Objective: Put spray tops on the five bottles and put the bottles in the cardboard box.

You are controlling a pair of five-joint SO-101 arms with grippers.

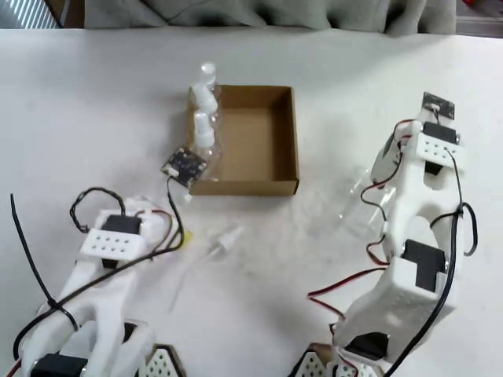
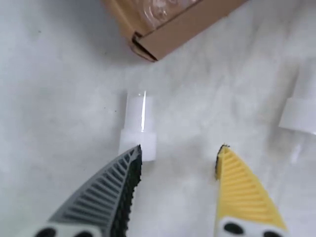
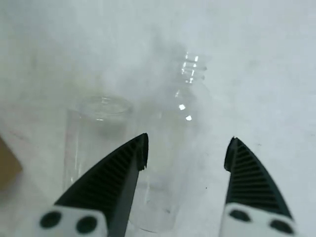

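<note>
Counter: a white counter (image 1: 94,102) carries everything, with a grey cloth along its far edge.
Cardboard box: the cardboard box (image 1: 259,137) sits open near the middle of the counter, between the two arms.
Capped bottles: three bottles with spray tops (image 1: 204,129) are inside the box, lined up along the wall on the left arm's side.
Uncapped bottles: by the right arm one clear bottle (image 3: 96,140) lies on its side without a top. Just beside it is a second clear bottle (image 3: 190,94) with a bare threaded neck.
Spray tops: a spray top (image 2: 138,128) lies on the counter close to a corner of the box, and another spray top (image 2: 298,111) lies off to one side.
Left tool: the left tool (image 2: 178,150) is spread wide and holds nothing; its grey fingertip is at the nearer spray top.
Right tool: the right tool (image 3: 187,140) is also wide open and empty, and the second clear bottle shows in the gap between its black fingers.
</note>
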